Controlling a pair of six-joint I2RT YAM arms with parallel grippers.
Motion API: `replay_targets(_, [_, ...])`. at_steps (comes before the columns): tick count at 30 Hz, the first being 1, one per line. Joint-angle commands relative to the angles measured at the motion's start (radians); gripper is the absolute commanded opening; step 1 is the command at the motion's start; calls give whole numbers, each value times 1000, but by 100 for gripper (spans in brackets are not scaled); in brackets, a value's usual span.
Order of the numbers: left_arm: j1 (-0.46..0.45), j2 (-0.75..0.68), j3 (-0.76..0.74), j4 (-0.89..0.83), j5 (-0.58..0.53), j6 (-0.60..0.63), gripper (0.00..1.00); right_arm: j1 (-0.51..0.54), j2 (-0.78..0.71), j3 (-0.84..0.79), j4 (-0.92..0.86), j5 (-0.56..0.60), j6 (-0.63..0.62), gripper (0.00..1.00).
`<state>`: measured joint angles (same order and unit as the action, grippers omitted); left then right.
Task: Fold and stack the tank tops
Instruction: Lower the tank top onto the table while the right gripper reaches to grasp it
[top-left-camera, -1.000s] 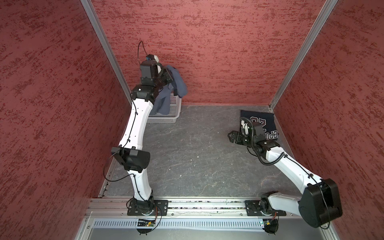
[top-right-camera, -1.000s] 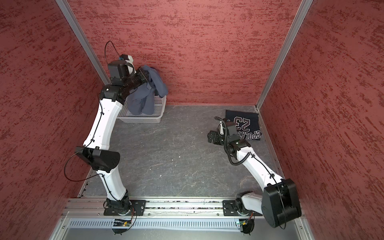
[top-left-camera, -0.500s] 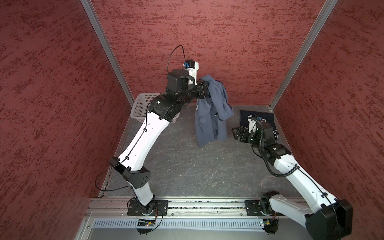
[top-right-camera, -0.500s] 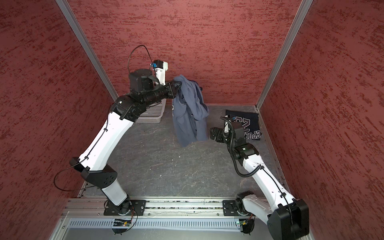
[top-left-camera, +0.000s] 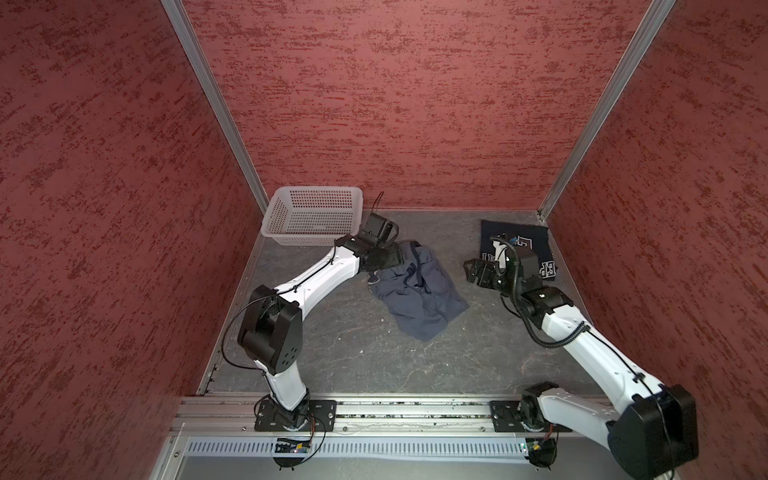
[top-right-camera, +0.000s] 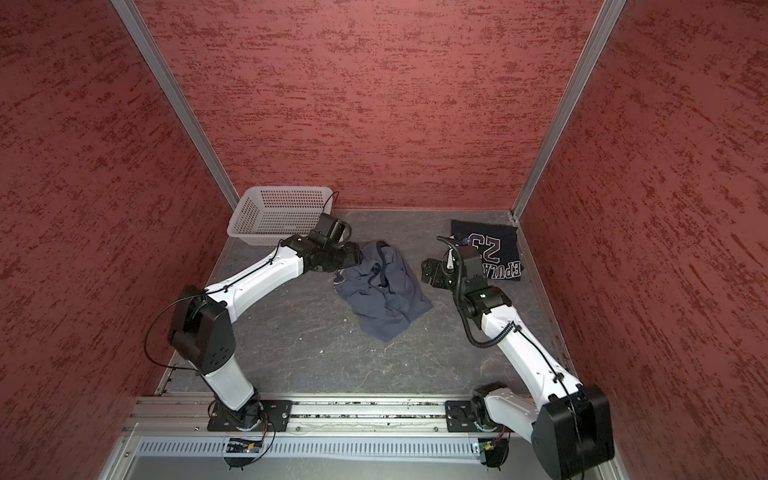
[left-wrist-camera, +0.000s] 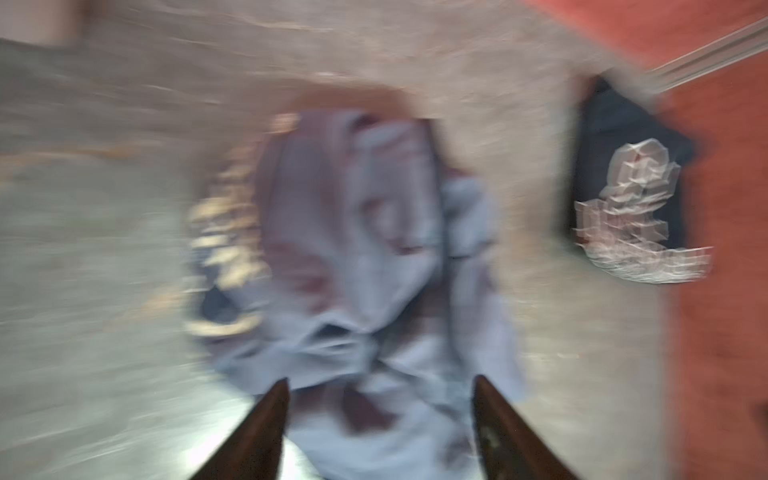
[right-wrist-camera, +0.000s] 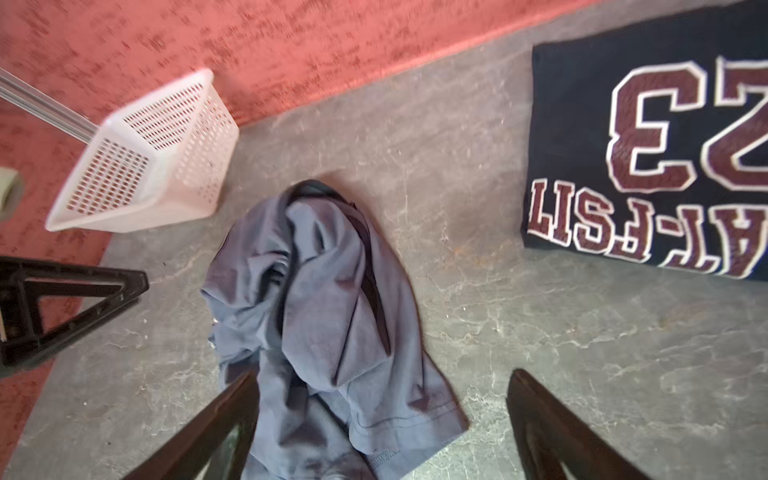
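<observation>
The slate grey-blue tank top (top-left-camera: 419, 291) (top-right-camera: 384, 291) lies crumpled on the grey floor in the middle. My left gripper (top-left-camera: 384, 259) (top-right-camera: 347, 257) is at its back-left edge. The blurred left wrist view shows that gripper (left-wrist-camera: 380, 380) open, the cloth (left-wrist-camera: 365, 249) lying loose beneath it. My right gripper (top-left-camera: 473, 272) (top-right-camera: 430, 272) (right-wrist-camera: 382, 374) is open just right of the heap (right-wrist-camera: 324, 311), holding nothing. The navy tank top (top-left-camera: 536, 241) (top-right-camera: 494, 253) (right-wrist-camera: 623, 124) (left-wrist-camera: 615, 166) with "23" lies folded flat in the back right corner, partly behind the right arm.
A white perforated basket (top-left-camera: 316, 191) (top-right-camera: 278, 195) (right-wrist-camera: 145, 166) stands in the back left corner, close behind the left wrist. Red walls close in the floor on three sides. The arms' base rail (top-left-camera: 395, 409) runs along the front edge.
The left arm carried the grey-blue tank top from the basket to the middle of the floor, lowered it and opened, letting it go. The right gripper stayed almost in place.
</observation>
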<state>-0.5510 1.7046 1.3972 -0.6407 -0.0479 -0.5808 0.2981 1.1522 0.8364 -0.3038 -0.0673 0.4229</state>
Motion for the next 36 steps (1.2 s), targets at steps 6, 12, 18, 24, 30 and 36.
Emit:
replay_targets(6, [-96,-162,-160,-16,-46,9,85,68,130,17,58,-101,28,90])
replay_targets(12, [-145,-239,-411,151,73,-151,85,160,280,117,123,-180,48,80])
replay_targets(18, [-188,-211,-533,374,180,-228,85,208,479,297,68,-205,35,68])
replay_targets(24, [-211,-123,-535,445,201,-248,82,215,595,381,35,-185,33,62])
replay_targets(30, [-213,-67,-538,481,212,-257,69,232,676,420,29,-200,45,55])
replay_targets(36, [-213,-36,-546,519,232,-257,52,240,718,447,18,-201,40,43])
